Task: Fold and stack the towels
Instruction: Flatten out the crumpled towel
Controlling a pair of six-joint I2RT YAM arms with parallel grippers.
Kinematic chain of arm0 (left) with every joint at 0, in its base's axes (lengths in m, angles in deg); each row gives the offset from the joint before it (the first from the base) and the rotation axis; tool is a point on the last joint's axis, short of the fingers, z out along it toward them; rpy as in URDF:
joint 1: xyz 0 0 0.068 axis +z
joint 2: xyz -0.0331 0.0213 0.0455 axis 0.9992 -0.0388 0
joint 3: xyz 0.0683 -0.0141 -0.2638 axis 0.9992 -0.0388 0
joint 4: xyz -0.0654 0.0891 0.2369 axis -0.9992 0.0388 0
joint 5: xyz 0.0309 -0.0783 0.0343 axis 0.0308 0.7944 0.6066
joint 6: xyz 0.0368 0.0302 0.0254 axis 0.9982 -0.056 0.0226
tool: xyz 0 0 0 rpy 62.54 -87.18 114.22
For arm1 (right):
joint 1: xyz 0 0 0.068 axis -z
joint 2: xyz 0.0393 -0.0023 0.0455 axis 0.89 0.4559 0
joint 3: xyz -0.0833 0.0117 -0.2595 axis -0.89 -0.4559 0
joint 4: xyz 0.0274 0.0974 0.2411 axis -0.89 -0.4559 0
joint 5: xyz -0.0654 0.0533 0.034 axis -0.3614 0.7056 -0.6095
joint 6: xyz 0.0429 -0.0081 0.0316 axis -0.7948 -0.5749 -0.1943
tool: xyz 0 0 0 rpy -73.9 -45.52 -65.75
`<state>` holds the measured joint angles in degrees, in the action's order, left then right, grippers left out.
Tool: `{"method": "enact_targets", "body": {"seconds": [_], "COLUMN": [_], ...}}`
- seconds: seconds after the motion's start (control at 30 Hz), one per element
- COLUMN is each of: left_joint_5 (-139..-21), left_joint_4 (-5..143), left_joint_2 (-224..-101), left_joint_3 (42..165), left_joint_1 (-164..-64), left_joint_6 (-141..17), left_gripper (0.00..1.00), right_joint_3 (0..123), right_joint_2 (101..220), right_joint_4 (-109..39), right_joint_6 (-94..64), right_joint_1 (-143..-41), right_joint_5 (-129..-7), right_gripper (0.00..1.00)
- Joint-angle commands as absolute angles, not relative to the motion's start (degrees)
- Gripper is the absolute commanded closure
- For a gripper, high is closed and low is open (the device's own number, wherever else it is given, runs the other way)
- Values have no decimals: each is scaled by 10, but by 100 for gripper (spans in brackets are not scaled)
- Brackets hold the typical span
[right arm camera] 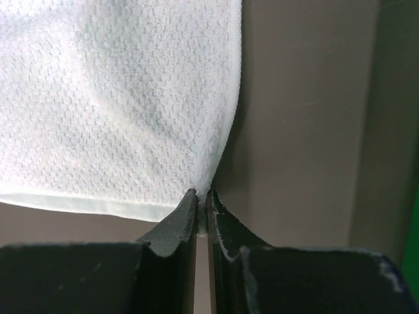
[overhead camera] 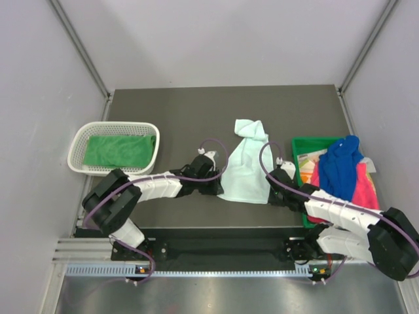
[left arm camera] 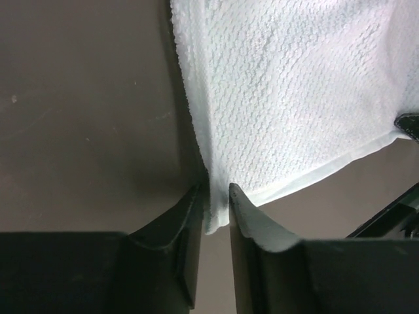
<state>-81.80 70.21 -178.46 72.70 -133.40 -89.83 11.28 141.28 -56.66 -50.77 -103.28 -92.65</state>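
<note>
A pale mint-white towel lies spread on the dark table, with its far end bunched. It also shows in the left wrist view and the right wrist view. My left gripper is closing on the towel's near left corner. My right gripper is shut on its near right corner. A green towel lies folded in the white basket. A royal blue towel and a pink towel are heaped in the green bin.
The white mesh basket stands at the left of the table. The green plastic bin stands at the right, close beside my right arm. Grey walls enclose the table on three sides.
</note>
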Motion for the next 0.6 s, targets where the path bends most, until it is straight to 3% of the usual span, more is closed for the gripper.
{"method": "enact_targets", "body": {"seconds": [0.0,0.2,0.5,0.57], "left_joint_5": [-807,-795,-802,-803], "left_joint_4": [716,698,734,734], "left_joint_2": [-1807,-1795,-1747,-1747], "left_joint_3": [704,700,712,707], "left_joint_1": [-1337,-1336,-1336,-1336], "left_joint_6": [-900,-908,-903,-904], "left_gripper": [73,100,100,100], "right_joint_3": [138,149,137,132], "right_joint_2": [1398,1389,1380,1386], "right_joint_4": [-578,-580,-574,-568], "right_joint_6": [-503,-489,-475,-481], "right_joint_1": [-1042,-1042,-1042,-1042], "right_joint_5": [-930,-931,-928,-925], "right_gripper": [94,92,63,61]}}
